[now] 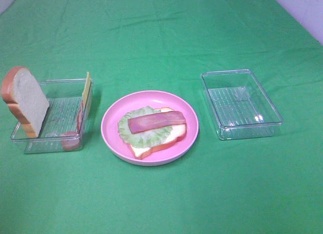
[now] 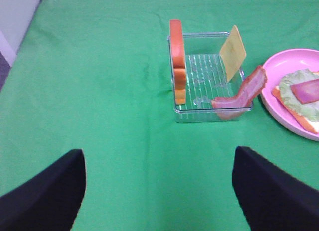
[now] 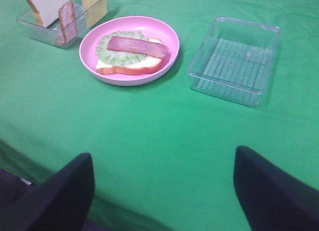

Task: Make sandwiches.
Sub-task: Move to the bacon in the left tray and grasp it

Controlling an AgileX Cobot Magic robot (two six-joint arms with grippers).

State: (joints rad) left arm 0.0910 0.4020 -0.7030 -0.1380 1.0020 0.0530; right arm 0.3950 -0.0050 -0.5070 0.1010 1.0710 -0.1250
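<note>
A partly built sandwich [image 1: 154,129] lies on the round pink plate [image 1: 112,124]: a bread slice, a green lettuce leaf [image 1: 132,133] and a reddish meat strip [image 1: 156,120] on top. It also shows in the right wrist view [image 3: 130,57] and at the edge of the left wrist view [image 2: 304,97]. A second bread slice [image 1: 25,100] leans upright in the left clear tray [image 1: 53,143], with a yellow cheese slice [image 1: 87,87] and another meat strip [image 1: 79,118]. My left gripper [image 2: 159,191] and right gripper [image 3: 164,191] are open, empty, and far from the food.
An empty clear tray [image 1: 241,103] stands right of the plate; it also shows in the right wrist view [image 3: 234,61]. A green cloth [image 1: 161,42] covers the table. The table's near edge shows in the right wrist view.
</note>
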